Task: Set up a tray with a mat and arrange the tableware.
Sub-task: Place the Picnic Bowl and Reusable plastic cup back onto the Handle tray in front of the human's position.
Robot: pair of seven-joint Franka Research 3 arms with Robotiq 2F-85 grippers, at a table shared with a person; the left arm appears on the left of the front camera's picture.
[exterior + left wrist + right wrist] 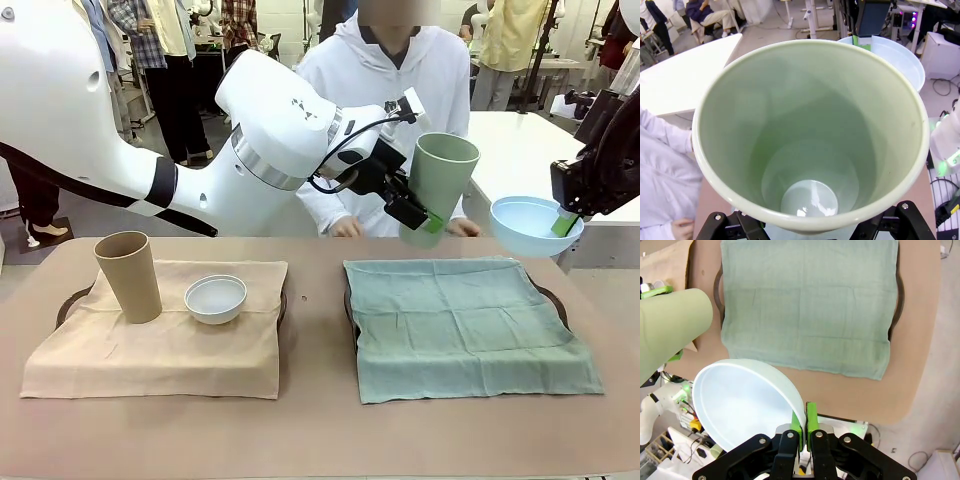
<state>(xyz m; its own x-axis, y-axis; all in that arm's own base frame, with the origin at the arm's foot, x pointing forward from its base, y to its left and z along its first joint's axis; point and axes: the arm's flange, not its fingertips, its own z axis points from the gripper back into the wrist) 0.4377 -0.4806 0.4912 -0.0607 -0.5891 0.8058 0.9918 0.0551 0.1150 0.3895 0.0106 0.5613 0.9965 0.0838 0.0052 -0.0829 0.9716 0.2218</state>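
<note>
On the bench, nearest, the green mat (pixel 470 325) lies bare over its tray, so beyond and above it the left gripper (pixel 425 215), jaws clamped on the pale green cup (pixel 440 185), holds it mouth-up, slightly tilted, while the right gripper (pixel 567 222) pinches the light blue bowl (pixel 525 222) by its rim, likely awaiting placement.

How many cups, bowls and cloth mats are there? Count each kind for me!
Cups: 2, the tan cup and the green cup.
Bowls: 2, the white bowl and the blue bowl.
Mats: 2, the beige mat and the green mat.
Total: 6
</note>
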